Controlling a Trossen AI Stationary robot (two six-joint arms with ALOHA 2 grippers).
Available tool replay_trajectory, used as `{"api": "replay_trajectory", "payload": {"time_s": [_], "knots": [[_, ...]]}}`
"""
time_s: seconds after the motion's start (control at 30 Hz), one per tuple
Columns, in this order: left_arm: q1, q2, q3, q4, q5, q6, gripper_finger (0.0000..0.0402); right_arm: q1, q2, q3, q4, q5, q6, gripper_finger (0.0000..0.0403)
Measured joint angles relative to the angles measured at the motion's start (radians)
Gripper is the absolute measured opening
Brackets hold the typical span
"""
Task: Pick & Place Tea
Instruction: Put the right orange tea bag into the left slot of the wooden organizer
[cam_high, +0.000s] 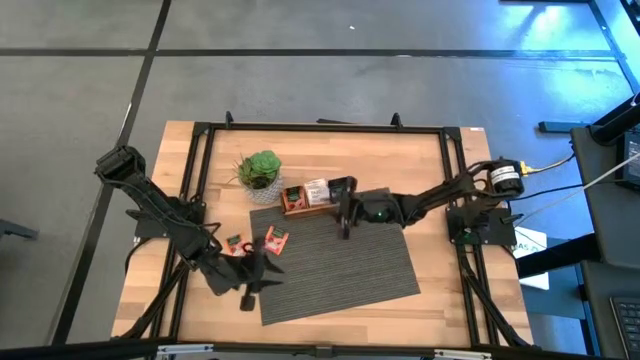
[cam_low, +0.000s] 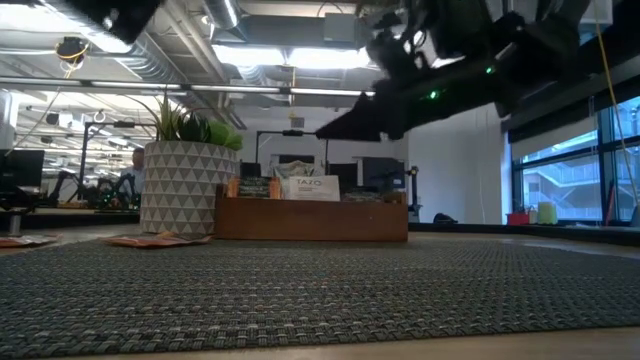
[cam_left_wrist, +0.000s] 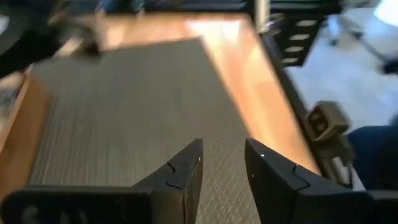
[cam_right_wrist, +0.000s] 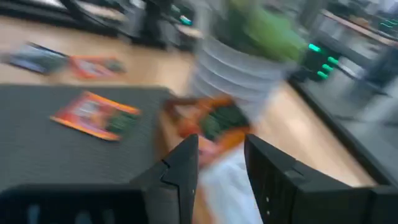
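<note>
Starting at the left of the high view, the left gripper (cam_high: 262, 275) hangs well above the grey mat (cam_high: 340, 265) near its 8 o'clock corner. Its own wrist view shows the fingers (cam_left_wrist: 186, 177) spread with only mat weave between them — nothing held.

Just toward 12 o'clock from it lie loose tea sachets: an orange-red one (cam_high: 276, 239) on the mat's upper-left corner and another small one (cam_high: 235, 243) on the bare wood beside the mat edge (how many more lie there I cannot tell). The potted plant (cam_high: 259, 170) stands beyond them.

Moving rightward, the wooden tray (cam_high: 296, 210) sits at the mat's 12 o'clock edge and already holds sachets; the low view shows a white one (cam_low: 314, 188) standing upright in it. The right gripper (cam_high: 344, 195) hovers over the tray's right end, jaws parted and empty, with blurred packets in the tray (cam_right_wrist: 214, 121) seen past its fingers.

Judging from this, a drop has been made and loose tea remains. The risk lies in the left arm's reach — flat sachets lie flush on wood and mat, so the fingers may skid over one, or pinch the mat with it. The right arm, pulling away low, could clip the tray or the plant.
</note>
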Motion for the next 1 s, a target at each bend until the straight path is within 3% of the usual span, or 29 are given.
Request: {"api": "replay_trajectory", "payload": {"time_s": [0.23, 0.47, 0.63, 0.77, 0.87, 1.0], "knots": [[0.039, 0.028, 0.000, -0.284, -0.029, -0.332, 0.0112, 0.100, 0.000, 0.000, 0.017, -0.209, 0.104, 0.0132], [0.096, 0.117, 0.000, -0.492, -0.034, -0.517, 0.0115, 0.138, 0.000, 0.000, 0.062, -0.212, 0.151, 0.0132], [0.146, 0.213, 0.000, -0.508, -0.030, -0.544, 0.0114, 0.137, 0.000, 0.002, 0.101, -0.211, 0.271, 0.0132], [0.178, 0.285, 0.000, -0.509, -0.021, -0.548, 0.0112, 0.137, 0.007, 0.036, 0.090, -0.211, 0.259, 0.0132], [0.190, 0.324, 0.004, -0.503, -0.027, -0.553, 0.0113, 0.137, 0.022, 0.108, 0.004, -0.211, 0.267, 0.0132], [0.185, 0.353, 0.005, -0.489, -0.046, -0.556, 0.0115, 0.118, 0.060, 0.267, -0.328, -0.129, 0.441, 0.0132]]}}
